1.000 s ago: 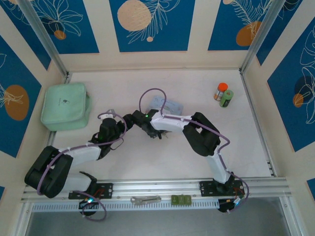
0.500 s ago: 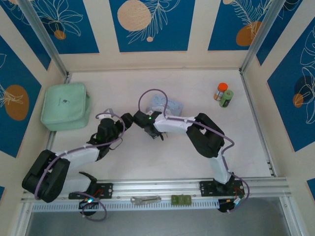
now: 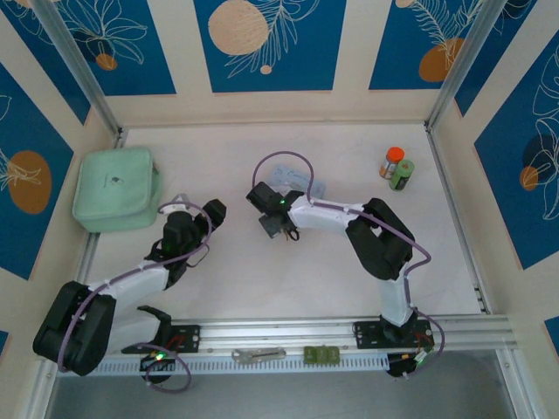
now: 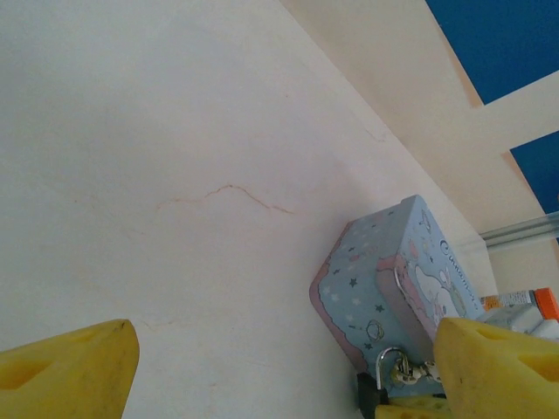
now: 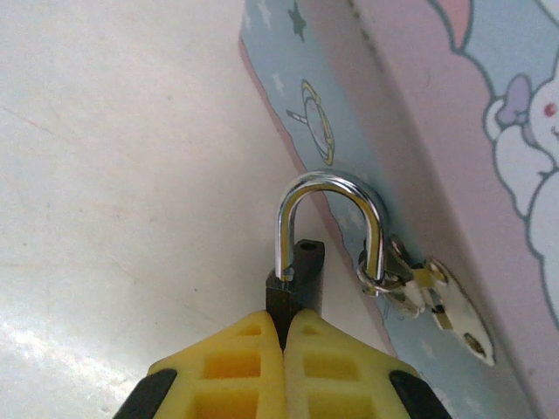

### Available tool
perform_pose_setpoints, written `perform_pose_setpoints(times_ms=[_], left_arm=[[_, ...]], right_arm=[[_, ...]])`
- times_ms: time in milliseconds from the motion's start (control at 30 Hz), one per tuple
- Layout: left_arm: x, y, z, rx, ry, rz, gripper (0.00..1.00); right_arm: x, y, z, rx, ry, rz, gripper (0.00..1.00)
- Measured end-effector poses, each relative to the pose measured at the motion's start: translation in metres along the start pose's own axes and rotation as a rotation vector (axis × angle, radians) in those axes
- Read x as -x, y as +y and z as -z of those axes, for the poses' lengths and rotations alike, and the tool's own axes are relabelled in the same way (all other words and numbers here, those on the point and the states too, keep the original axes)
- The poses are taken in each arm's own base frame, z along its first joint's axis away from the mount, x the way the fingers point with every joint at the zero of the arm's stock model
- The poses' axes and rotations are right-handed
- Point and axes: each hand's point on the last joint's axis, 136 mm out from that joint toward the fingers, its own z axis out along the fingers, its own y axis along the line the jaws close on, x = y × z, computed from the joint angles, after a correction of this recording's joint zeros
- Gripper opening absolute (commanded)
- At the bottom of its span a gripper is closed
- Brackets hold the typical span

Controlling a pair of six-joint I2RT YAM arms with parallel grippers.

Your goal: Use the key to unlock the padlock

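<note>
My right gripper [image 5: 284, 319] is shut on the small black body of the padlock [image 5: 297, 271]. Its silvery shackle [image 5: 330, 194] stands up with one leg out of the body, whose empty hole shows. The metal latch of the pale blue tin [image 5: 419, 131] is hooked on that free leg. In the top view the right gripper [image 3: 279, 229] holds the padlock [image 3: 289, 234] just in front of the tin [image 3: 307, 185]. My left gripper [image 3: 212, 210] is open and apart to the left. In its wrist view the left gripper [image 4: 284, 371] holds nothing, and the padlock [image 4: 374, 393] is at the lower right.
A mint green pouch [image 3: 116, 188] lies at the left wall. Two small bottles [image 3: 397, 168] stand at the back right. A silver wrench-like tool [image 3: 258, 354] and a green block [image 3: 320, 354] rest on the front rail.
The left gripper has drawn back to the left, away from the right one. The right gripper has shifted slightly back with the padlock.
</note>
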Motion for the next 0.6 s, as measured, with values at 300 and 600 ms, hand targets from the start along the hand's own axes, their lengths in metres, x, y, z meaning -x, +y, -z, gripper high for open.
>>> perform_pose_setpoints(times_ms=[300, 600], left_arm=[[0.0, 0.0, 0.0, 0.0, 0.001, 0.0, 0.87], [0.0, 0.001, 0.0, 0.002, 0.001, 0.001, 0.87]], right_arm=[[0.018, 0.003, -0.003, 0.092, -0.058, 0.012, 0.0], [0.035, 0.005, -0.003, 0.138, -0.127, 0.102, 0.0]])
